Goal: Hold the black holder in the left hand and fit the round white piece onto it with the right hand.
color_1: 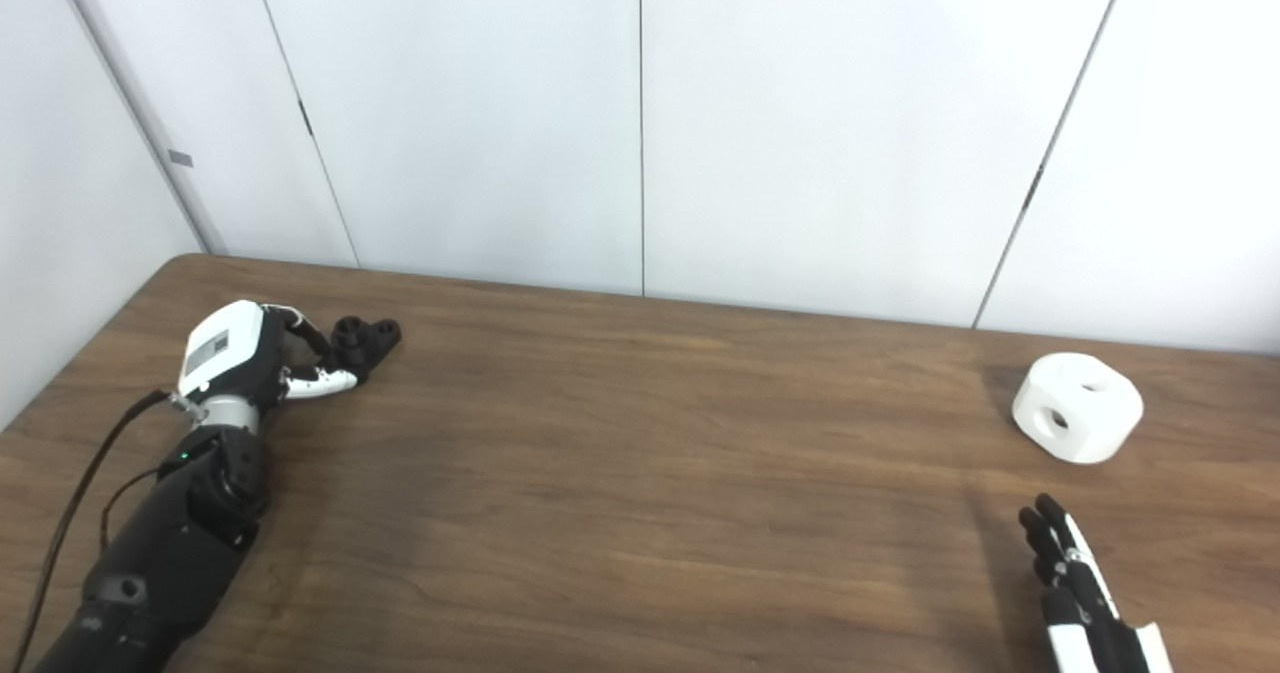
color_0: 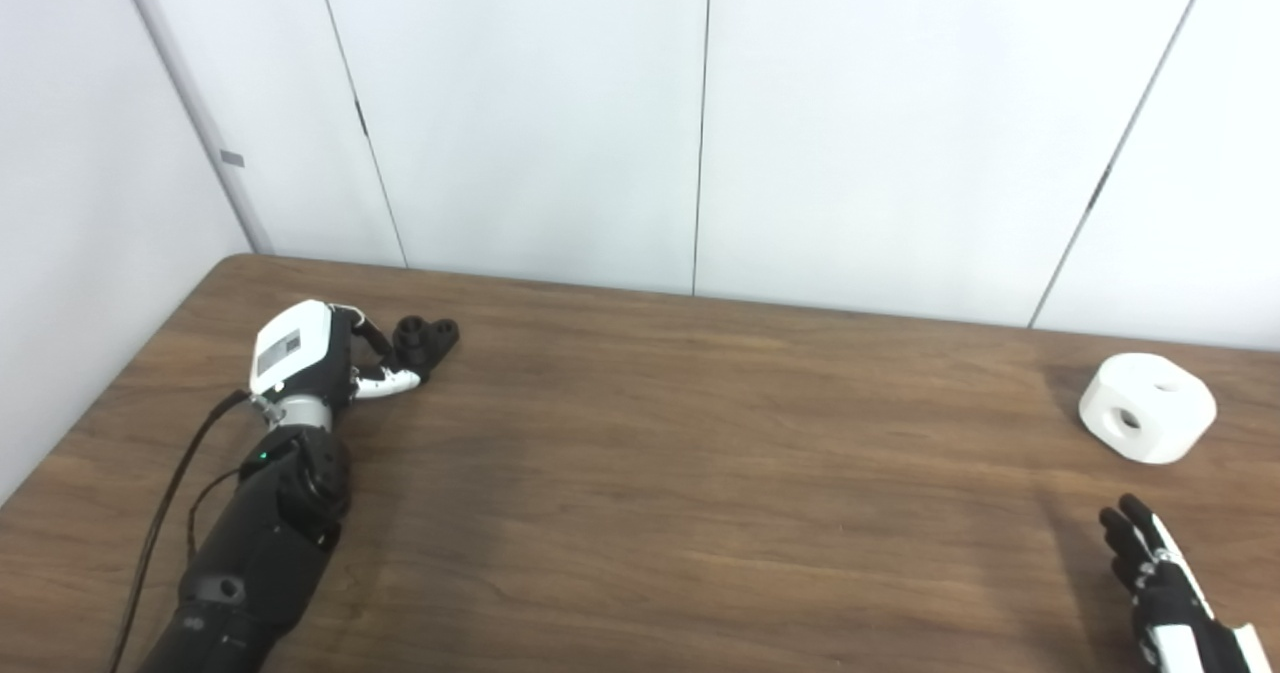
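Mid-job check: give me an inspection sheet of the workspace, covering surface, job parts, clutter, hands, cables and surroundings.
Surface: brown wooden table, no spills or damage seen.
Job's things: black holder lies at far left; round white piece sits on the table at far right, holes visible, not yet fitted.
Clutter: nothing seen.
Hands: left hand is at the holder, fingers curled at its near side; grasp cannot be confirmed. Right hand is open, short of the white piece, not touching it.
Cables: black cable runs along the left forearm, clear of both parts.
Surroundings: white wall panels behind the table.
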`<act>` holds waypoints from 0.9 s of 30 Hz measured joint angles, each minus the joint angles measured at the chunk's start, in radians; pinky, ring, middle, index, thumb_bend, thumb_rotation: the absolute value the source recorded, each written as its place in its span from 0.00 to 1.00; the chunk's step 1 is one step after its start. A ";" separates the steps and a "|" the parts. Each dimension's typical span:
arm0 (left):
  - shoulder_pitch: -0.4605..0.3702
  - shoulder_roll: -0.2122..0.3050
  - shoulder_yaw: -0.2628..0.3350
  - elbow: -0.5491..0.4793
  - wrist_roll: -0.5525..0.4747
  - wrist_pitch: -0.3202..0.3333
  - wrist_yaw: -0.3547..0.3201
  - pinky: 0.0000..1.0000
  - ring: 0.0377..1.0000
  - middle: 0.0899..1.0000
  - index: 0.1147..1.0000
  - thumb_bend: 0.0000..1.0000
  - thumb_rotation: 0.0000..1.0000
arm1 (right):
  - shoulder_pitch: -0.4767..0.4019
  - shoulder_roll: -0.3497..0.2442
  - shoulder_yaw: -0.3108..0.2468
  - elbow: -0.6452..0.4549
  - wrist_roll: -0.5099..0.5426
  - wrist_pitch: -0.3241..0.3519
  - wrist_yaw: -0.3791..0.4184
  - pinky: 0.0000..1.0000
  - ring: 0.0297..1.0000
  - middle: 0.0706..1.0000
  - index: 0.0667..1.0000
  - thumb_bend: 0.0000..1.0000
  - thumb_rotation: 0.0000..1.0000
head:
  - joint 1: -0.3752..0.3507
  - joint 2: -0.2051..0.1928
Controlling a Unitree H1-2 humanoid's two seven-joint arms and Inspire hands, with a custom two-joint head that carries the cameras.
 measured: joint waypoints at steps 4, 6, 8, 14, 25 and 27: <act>0.035 -0.002 0.002 -0.061 -0.012 -0.004 -0.003 0.91 0.86 0.72 0.42 0.52 0.05 | 0.000 0.002 0.002 -0.001 -0.003 0.000 -0.001 0.94 0.95 0.93 0.94 0.65 0.96 | -0.011 0.003; 0.054 -0.002 -0.003 -0.086 -0.013 -0.009 -0.008 0.91 0.85 0.72 0.42 0.52 0.05 | 0.001 0.007 0.001 -0.003 -0.007 0.000 -0.005 0.93 0.95 0.92 0.93 0.65 0.95 | -0.014 0.006; 0.065 -0.002 -0.006 -0.109 -0.013 -0.009 -0.020 0.91 0.85 0.72 0.42 0.52 0.05 | 0.003 0.010 0.002 -0.005 -0.011 0.000 -0.010 0.93 0.95 0.92 0.93 0.65 0.97 | -0.015 0.006; 0.109 0.003 -0.029 -0.246 -0.014 -0.007 -0.114 0.96 0.85 0.72 0.42 0.52 0.05 | 0.004 0.020 0.008 -0.011 -0.044 0.001 -0.019 0.94 0.95 0.92 0.94 0.66 0.97 | -0.025 0.012; 0.196 0.001 -0.076 -0.405 -0.003 -0.008 -0.228 0.94 0.86 0.75 0.42 0.52 0.06 | 0.004 0.032 0.020 -0.018 -0.076 0.001 -0.036 0.96 0.95 0.92 0.93 0.68 0.99 | -0.052 0.026; 0.210 0.000 -0.089 -0.440 -0.002 -0.008 -0.247 0.95 0.87 0.75 0.42 0.51 0.06 | 0.004 0.034 0.024 -0.018 -0.079 0.001 -0.036 0.96 0.96 0.92 0.93 0.68 0.99 | -0.058 0.031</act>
